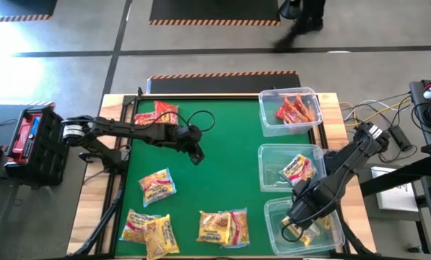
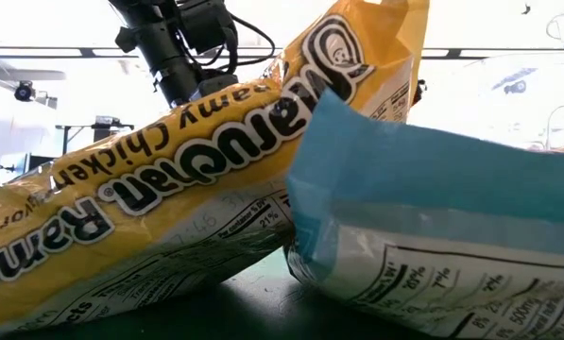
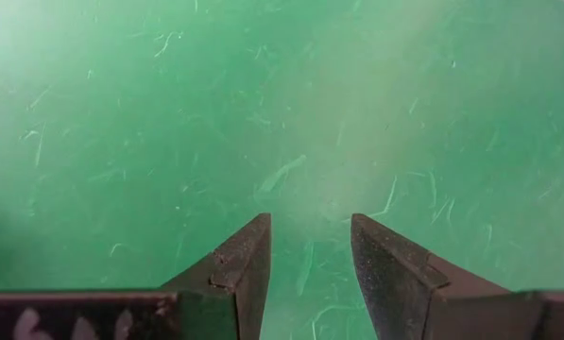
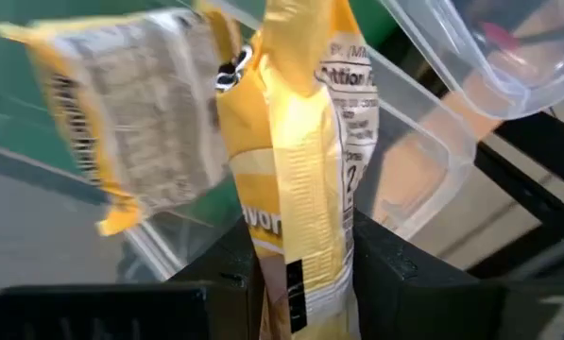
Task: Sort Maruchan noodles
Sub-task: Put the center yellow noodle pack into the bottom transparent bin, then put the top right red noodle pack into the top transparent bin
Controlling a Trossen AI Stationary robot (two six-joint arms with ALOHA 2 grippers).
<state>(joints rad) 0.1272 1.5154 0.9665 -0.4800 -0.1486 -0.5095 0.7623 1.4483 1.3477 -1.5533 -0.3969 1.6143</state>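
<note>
Right gripper (image 4: 305,260) clamped on yellow noodle packet (image 4: 305,142) above nearest clear bin (image 1: 338,227). Left gripper (image 3: 310,255) parted, empty, over green desk (image 3: 263,113).

Left fingers (image 3: 248,260) apart, right fingers (image 4: 395,269) clamped

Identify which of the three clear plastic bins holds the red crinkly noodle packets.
The far clear bin, at the table's back right corner, holds the red packets. The middle bin and the near bin hold yellow packets only.
</note>
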